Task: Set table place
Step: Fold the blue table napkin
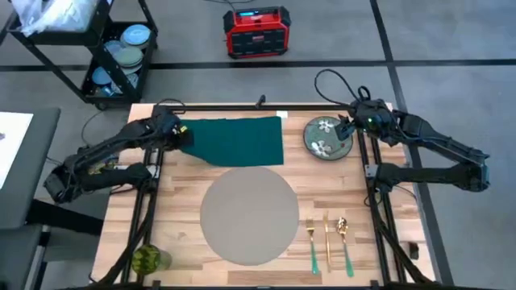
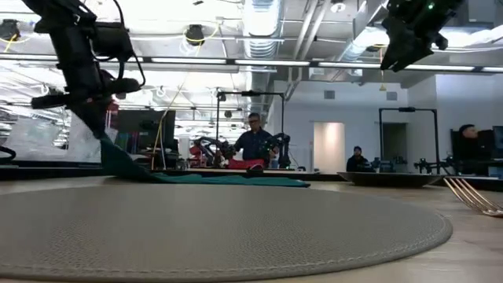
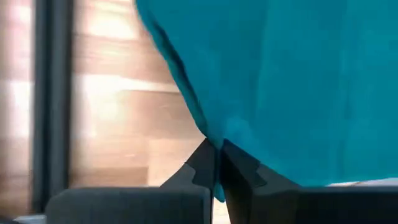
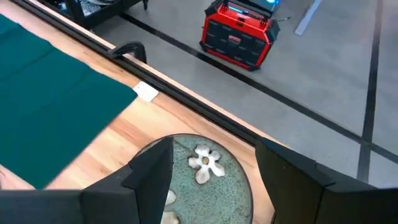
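Placemat [image 1: 249, 216] lying flat at the table's [image 1: 185, 181] front centre, unoccupied.
Left tool [image 1: 179, 135] is clenching a corner of the green napkin [image 1: 242, 139] and holding it raised off the table at the back left. Right tool [image 1: 348, 129] is hovering released over the floral plate [image 1: 322, 138] at back right. Cutlery [image 1: 327, 243] is lying just right of the placemat.

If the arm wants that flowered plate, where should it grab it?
Probably by the rim, from straight above. The floral plate lies flat on the table, so only its raised edge offers a hold. The right gripper hovers over it, fingers open astride its near edge; one could go inside the rim, one outside.
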Action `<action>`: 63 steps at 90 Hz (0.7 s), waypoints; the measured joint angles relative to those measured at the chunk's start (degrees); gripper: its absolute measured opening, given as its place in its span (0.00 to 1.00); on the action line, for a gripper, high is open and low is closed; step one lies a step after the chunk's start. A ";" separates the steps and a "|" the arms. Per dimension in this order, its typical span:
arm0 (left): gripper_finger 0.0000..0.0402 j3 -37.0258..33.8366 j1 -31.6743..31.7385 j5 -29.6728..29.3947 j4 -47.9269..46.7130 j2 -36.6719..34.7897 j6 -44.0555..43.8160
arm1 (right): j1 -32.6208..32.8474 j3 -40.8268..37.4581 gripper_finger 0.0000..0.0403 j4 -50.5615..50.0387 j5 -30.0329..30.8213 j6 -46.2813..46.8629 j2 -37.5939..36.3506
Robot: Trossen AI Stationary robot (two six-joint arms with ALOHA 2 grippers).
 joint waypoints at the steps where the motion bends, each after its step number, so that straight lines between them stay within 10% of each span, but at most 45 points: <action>1: 0.00 0.04 0.00 0.28 0.08 0.12 0.01 | 0.00 0.00 0.53 0.00 0.00 0.00 0.00; 25: 0.00 1.37 -3.90 5.01 8.14 5.46 -0.23 | 0.02 0.00 0.53 0.04 0.00 0.00 0.00; 63: 0.00 16.05 -3.50 -11.73 -26.11 8.09 4.41 | 0.00 0.00 0.53 0.08 0.00 0.02 0.00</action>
